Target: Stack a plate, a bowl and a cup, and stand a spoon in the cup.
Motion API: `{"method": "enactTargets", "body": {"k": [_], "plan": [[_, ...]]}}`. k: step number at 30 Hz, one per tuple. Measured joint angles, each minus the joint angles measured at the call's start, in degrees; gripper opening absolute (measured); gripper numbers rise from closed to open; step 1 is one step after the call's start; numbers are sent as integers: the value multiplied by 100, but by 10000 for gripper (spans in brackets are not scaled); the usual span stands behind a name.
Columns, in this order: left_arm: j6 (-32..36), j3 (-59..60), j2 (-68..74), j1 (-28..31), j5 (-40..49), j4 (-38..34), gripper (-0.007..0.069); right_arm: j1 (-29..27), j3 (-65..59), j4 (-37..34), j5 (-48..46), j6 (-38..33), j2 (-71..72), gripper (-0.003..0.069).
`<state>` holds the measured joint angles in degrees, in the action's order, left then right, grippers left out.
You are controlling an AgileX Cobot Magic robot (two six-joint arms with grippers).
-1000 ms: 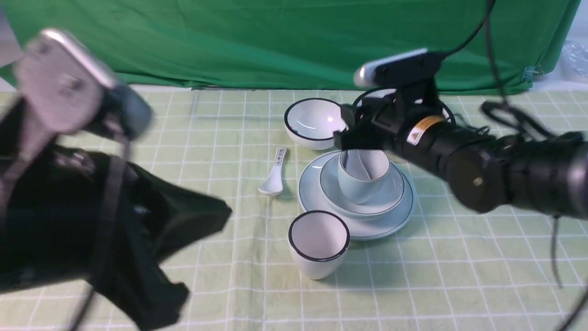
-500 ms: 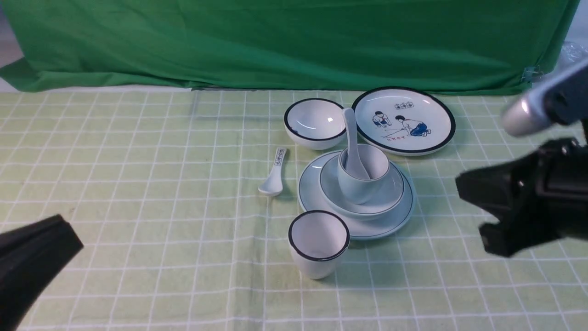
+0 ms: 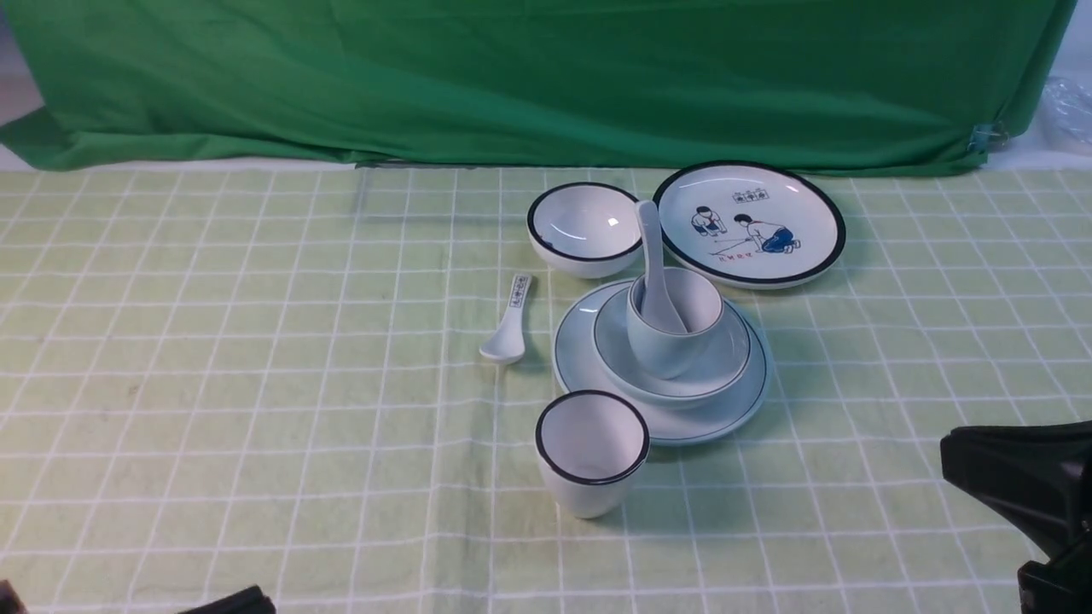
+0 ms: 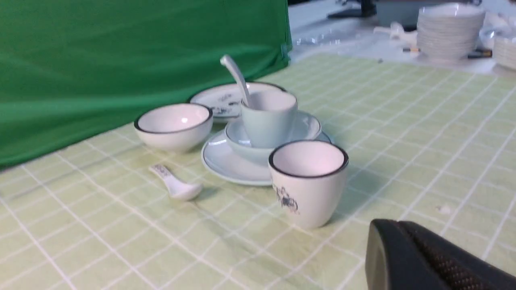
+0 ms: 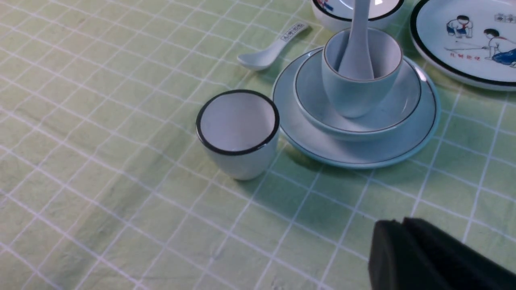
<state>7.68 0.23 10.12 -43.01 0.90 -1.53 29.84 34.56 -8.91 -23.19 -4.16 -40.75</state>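
Standing in the pale handleless ceramic cup (image 3: 670,345) is the glossy white ceramic spoon (image 3: 653,247); we see the cup nested in the shallow pale bowl (image 3: 732,351) on the plain round plate (image 3: 573,362). The left hand (image 4: 383,249) is pressed together; the right hand (image 5: 389,241) is shut too.

A black-rimmed bowl (image 3: 584,228) and cartoon plate (image 3: 749,223) sit far back. A black-rimmed cup (image 3: 592,452) stands nearer, and a printed spoon (image 3: 509,320) lies to its left.

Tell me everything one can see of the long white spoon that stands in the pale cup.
The spoon is plain glossy white, ceramic by its look, with no marks. Its scoop sits down inside the cup; its long handle leans on the cup's far rim and rises tilted above it. Nothing else touches it.
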Motion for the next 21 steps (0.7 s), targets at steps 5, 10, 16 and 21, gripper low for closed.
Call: {"method": "enactTargets", "body": {"k": [5, 10, 16, 21], "plan": [[0, 12, 0, 0, 711, 5, 1, -1, 0, 15, 8, 6, 128, 73], [0, 17, -7, 0, 1011, 5, 1, -597, -179, 185, 129, -89, 725, 36], [-1, 17, -7, 0, 1036, 6, 1, -2098, -1918, 236, 736, -296, 2534, 17], [-2, 17, -13, 0, 1036, 6, 1, -2613, -3108, 290, 848, -398, 3894, 17]]}}
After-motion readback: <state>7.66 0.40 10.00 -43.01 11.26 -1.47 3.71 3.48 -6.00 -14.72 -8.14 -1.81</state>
